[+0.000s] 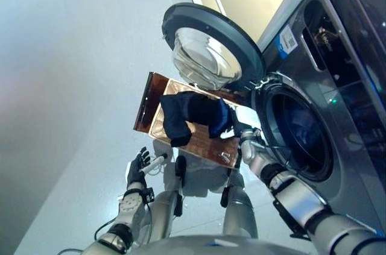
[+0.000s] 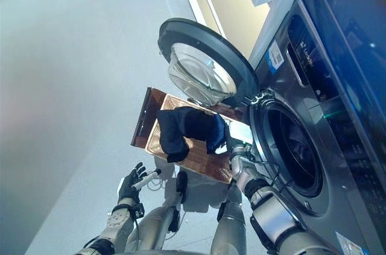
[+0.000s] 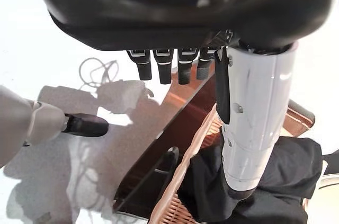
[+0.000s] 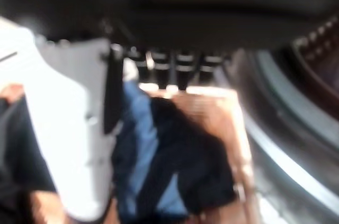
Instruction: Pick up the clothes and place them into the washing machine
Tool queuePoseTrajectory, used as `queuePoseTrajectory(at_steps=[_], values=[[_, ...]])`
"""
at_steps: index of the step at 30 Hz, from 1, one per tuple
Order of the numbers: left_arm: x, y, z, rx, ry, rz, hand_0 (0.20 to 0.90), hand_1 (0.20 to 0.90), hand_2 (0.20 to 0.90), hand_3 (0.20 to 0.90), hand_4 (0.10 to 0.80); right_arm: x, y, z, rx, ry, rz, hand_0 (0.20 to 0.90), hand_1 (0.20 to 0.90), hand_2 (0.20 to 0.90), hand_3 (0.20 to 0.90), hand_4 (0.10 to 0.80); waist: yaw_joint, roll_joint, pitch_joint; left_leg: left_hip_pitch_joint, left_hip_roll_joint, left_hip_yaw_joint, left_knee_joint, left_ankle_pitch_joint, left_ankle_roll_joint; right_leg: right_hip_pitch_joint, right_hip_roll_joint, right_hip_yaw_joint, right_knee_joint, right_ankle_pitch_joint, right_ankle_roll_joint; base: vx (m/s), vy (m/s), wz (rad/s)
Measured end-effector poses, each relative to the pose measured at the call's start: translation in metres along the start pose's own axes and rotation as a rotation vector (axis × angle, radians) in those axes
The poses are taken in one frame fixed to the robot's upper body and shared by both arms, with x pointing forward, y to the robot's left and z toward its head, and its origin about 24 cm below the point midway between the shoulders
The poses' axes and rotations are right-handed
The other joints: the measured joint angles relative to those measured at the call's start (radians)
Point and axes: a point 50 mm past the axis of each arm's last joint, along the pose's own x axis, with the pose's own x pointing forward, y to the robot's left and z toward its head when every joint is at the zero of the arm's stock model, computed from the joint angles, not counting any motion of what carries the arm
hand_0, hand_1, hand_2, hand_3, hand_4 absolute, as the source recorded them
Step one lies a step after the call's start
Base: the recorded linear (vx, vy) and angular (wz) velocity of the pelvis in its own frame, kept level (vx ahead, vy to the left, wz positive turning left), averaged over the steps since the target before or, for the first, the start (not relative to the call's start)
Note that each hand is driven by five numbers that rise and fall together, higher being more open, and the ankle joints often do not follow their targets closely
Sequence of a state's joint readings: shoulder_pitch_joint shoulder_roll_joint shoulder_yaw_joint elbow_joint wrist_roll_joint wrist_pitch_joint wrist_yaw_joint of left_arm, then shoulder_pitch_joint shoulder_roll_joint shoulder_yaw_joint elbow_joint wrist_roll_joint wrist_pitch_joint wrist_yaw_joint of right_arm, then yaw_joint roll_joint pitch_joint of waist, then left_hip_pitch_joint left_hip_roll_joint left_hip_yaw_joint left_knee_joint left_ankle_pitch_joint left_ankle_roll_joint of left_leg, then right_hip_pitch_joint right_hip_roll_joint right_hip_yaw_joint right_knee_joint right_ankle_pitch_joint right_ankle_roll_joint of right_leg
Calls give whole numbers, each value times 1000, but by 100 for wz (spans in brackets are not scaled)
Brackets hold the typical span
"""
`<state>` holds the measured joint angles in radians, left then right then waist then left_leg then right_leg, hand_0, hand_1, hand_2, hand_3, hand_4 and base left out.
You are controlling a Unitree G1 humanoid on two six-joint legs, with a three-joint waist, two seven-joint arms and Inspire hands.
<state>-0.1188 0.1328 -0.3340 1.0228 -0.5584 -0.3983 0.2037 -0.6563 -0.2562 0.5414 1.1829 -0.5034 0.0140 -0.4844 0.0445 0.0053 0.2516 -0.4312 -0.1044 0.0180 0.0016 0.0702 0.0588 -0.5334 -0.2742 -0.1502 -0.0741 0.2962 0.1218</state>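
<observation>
- Left hand: low at the robot's left side, fingers straight and spread, holding nothing.
- Right hand: arm extended forward, fingers extended, not curled.

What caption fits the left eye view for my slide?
Right hand reaching to dark clothes on a wicker basket beside the open washing machine.

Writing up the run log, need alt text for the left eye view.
Dark clothes lie heaped in a brown wicker basket on a wooden stand beside a front-loading washing machine with its door swung open. The right hand reaches the heap's edge; the left hand hangs open, apart.
</observation>
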Motion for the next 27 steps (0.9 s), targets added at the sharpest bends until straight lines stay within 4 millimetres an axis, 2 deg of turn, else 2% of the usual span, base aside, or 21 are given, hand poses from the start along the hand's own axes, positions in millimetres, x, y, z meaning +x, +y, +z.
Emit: queuePoseTrajectory(at_steps=[6,11,17,21,27], values=[[5,-5,11,-7,-31,-3,900,900,900,900,800,12,-20,9,-6,-7,-66,900,900,900,900,800,2,9,60,-33,4,-8,19,-3,-4,-20,6,-2,0,6,0,0,0,0],[8,-9,17,-9,-50,-9,900,900,900,900,800,17,-29,13,-7,-13,-106,900,900,900,900,800,4,11,73,-57,5,-14,27,-4,-5,-36,6,-8,0,7,-2,-6,4,4],[11,-14,27,-16,-82,-19,900,900,900,900,800,20,-33,9,-29,17,-110,900,900,900,900,800,23,11,73,-69,6,-19,32,-5,-7,-42,6,-15,0,5,-5,-8,4,2],[13,-16,35,-22,-107,-20,900,900,900,900,800,25,-45,14,-35,17,-140,900,900,900,900,800,25,11,84,-110,5,-22,56,-5,-8,-71,6,-18,1,13,-11,-27,8,1],[13,-20,35,-7,-111,-39,900,900,900,900,800,29,-53,17,-44,15,-169,900,900,900,900,800,25,11,112,-133,6,-25,83,-11,-14,-78,6,-22,1,14,-16,-41,12,1]])
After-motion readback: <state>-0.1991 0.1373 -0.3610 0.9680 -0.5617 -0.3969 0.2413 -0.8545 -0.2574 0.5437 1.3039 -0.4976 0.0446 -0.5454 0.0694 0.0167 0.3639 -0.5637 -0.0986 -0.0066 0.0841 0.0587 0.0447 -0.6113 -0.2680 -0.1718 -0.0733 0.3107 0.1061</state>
